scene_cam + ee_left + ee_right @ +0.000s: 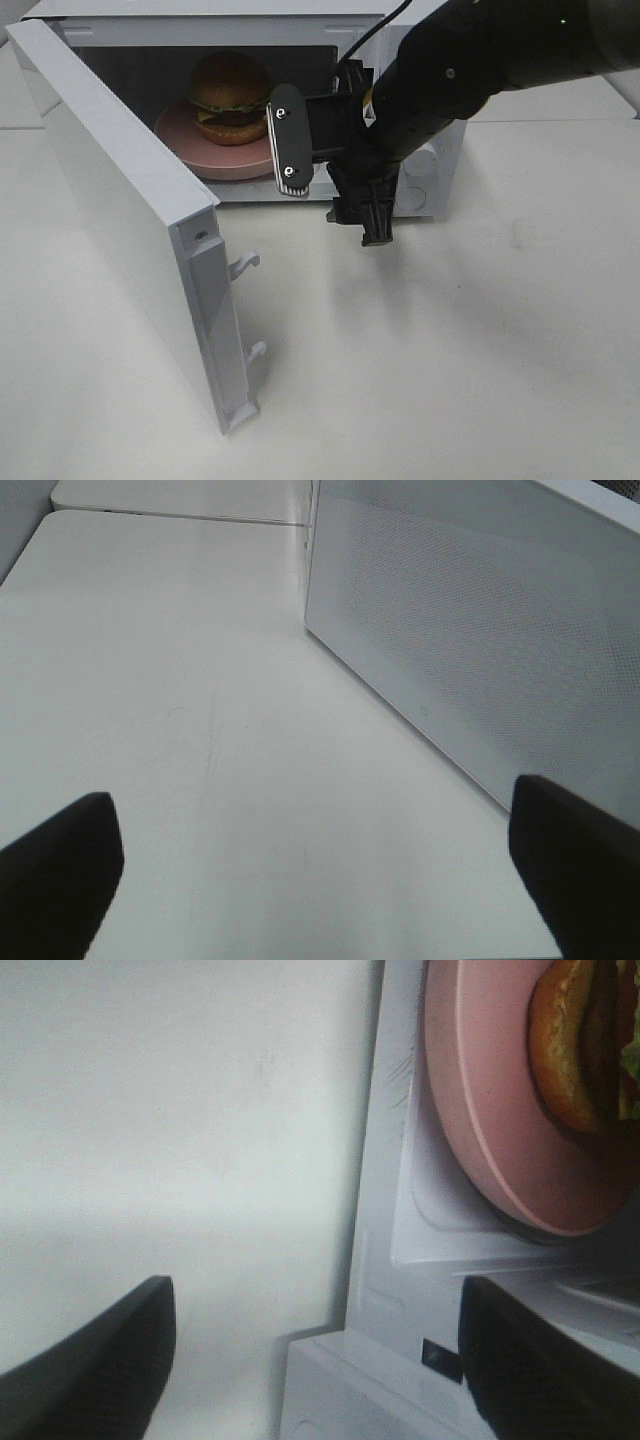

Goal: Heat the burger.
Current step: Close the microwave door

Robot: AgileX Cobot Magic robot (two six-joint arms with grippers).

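Microwave: white boxy shell, flat door swung open at the left of the high view.
Inside: glossy domed burger on a smooth round pink plate, upper centre.
Right gripper: jaws spread, empty, just lower right of the burger, outside the opening.
Left gripper: spread, empty.

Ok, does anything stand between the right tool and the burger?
Nothing visible does. The open right tool hangs just outside the microwave mouth, and the burger sits on the pink plate inside. The door is swung wide to the left, off that path.
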